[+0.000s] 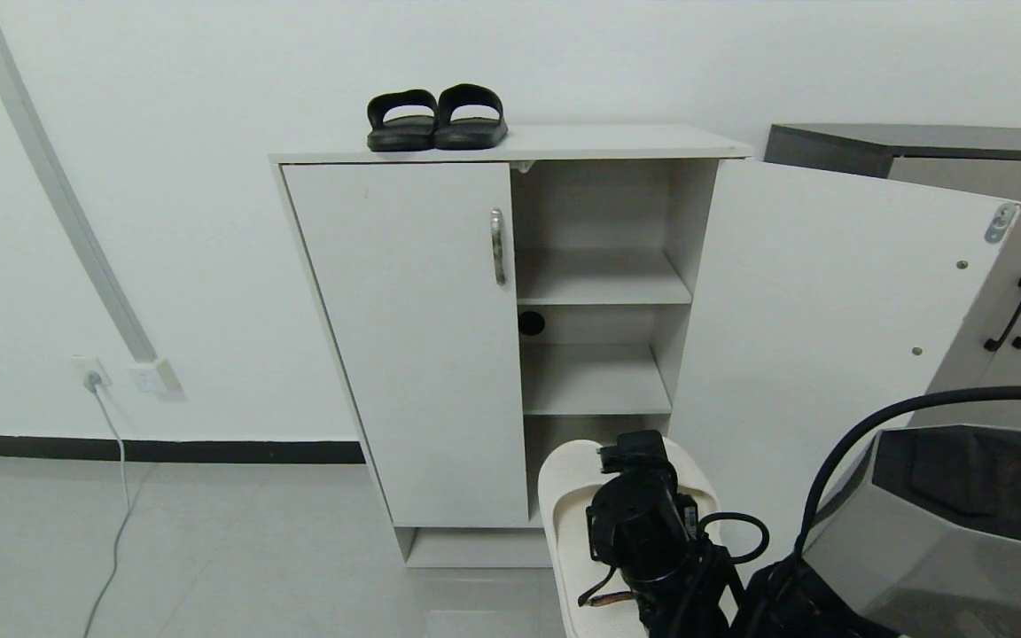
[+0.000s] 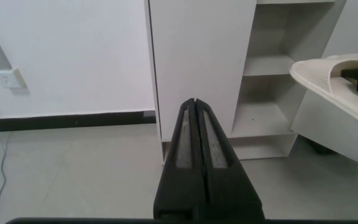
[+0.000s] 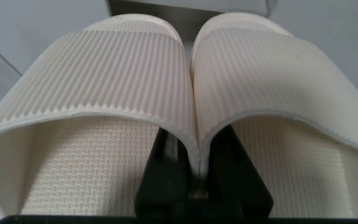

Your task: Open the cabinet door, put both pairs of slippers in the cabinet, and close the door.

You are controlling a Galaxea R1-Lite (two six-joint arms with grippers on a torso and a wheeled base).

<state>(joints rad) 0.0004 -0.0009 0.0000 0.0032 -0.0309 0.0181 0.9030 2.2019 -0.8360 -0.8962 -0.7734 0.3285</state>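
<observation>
A pair of black slippers (image 1: 436,118) rests on top of the white cabinet (image 1: 404,354). Its right door (image 1: 821,337) is swung open, baring the shelves (image 1: 599,279); the left door with its metal handle (image 1: 497,246) stays closed. My right gripper (image 1: 639,478) holds a pair of cream slippers (image 1: 564,505) low in front of the open compartment. My right gripper (image 3: 194,171) is shut on the two inner strap edges of the cream slippers (image 3: 104,81). My left gripper (image 2: 194,106) hangs shut and empty over the floor, left of the cream slippers (image 2: 328,74).
A grey cabinet (image 1: 1007,266) with black handles stands just behind the open door on the right. A wall socket (image 1: 89,372) with a cable hanging to the floor is at the left. Open floor (image 1: 209,549) lies left of the white cabinet.
</observation>
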